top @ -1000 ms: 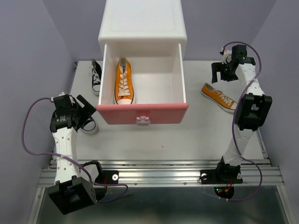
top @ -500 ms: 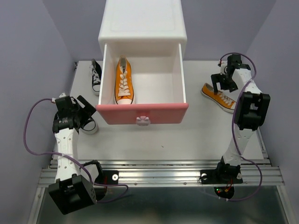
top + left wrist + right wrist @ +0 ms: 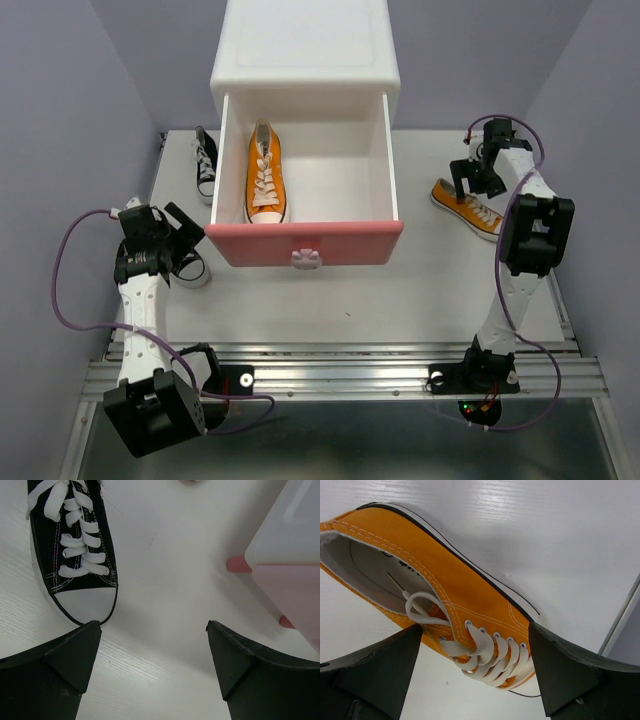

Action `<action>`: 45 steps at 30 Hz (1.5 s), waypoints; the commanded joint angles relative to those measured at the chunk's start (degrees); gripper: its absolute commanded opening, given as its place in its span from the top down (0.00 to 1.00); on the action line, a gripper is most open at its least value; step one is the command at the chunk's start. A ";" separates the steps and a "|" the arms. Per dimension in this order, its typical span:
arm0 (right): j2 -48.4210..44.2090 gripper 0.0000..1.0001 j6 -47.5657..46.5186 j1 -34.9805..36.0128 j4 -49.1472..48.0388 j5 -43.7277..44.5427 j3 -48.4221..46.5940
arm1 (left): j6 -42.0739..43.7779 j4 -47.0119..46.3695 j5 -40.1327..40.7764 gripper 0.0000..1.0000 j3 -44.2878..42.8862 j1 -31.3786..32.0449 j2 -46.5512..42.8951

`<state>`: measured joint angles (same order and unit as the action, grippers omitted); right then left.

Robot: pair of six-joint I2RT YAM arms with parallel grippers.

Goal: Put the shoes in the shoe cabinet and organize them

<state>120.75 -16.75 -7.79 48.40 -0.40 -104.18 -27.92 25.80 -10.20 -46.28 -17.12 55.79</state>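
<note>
White table (image 3: 440,290), lilac walls (image 3: 60,100); left hand (image 3: 153,626) apart, right hand (image 3: 475,626) apart astride orange sneaker (image 3: 460,595).

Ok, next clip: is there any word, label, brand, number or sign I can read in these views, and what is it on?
No text can be read in any view.
On the loose orange shoe, a small dark print on the insole, partly hidden by the shoe's side: too blurred to read.
On the black shoe, the shoe cabinet and the orange shoe in the drawer: no words, labels or numbers show.
</note>
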 commanded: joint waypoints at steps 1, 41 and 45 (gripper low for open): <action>1.59 0.09 0.40 0.58 -1.47 -2.84 -2.69 | 0.24 -2.07 0.97 0.01 0.93 -0.19 -0.42; -36.11 0.99 47.76 1.64 -23.61 -9.25 -2.84 | -0.91 4.16 -1.57 0.01 -9.26 -0.19 2.39; -34.35 0.99 55.23 1.64 -33.18 -17.59 -9.28 | -0.56 6.10 -1.67 0.01 -12.07 -0.19 2.75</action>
<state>86.91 28.25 -6.31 32.47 -8.47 -105.62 -29.54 29.71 -10.74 -54.13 -17.12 58.26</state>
